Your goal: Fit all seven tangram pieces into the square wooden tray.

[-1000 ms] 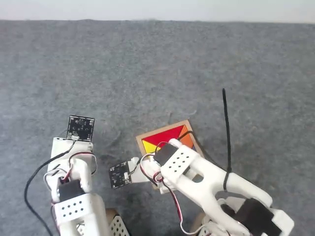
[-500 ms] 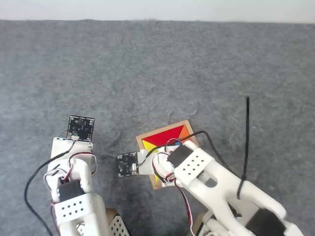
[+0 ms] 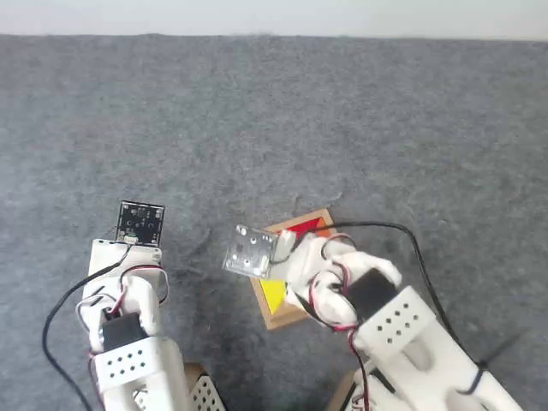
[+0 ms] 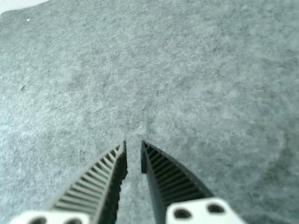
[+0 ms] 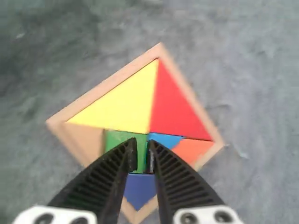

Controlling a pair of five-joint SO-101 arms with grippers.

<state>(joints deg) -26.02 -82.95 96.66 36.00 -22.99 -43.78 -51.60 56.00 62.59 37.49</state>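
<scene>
Two white arms are set side by side on a grey carpeted table point(image 3: 342, 111). At the left of the high view the left arm point(image 3: 128, 342) is held over bare carpet, well apart from the tray. In its wrist view the left gripper point(image 4: 133, 145) is shown with its ribbed black jaws drawn almost together, only a narrow slit being left between the tips; nothing is held. Farther right, the square wooden tray point(image 3: 276, 324) is laid flat on the carpet. Part of it is covered from above by the right arm point(image 3: 402, 330), whose wrist is placed directly over it. In the right wrist view the right gripper point(image 5: 141, 145) is poised over the tray's middle, its jaws brought close together with a thin gap and nothing clamped; whether the tips touch the pieces cannot be told. Inside the tray a large yellow triangle point(image 5: 124, 109) and a large red triangle point(image 5: 175, 109) are fitted edge to edge. Beside them a green piece point(image 5: 116, 140), a small light blue triangle point(image 5: 166, 139), an orange triangle point(image 5: 192, 149) and a dark blue triangle point(image 5: 140, 191) are seated. A tan area point(image 5: 86, 140) is seen next to the green piece; whether it is a piece or bare tray floor cannot be told.
</scene>
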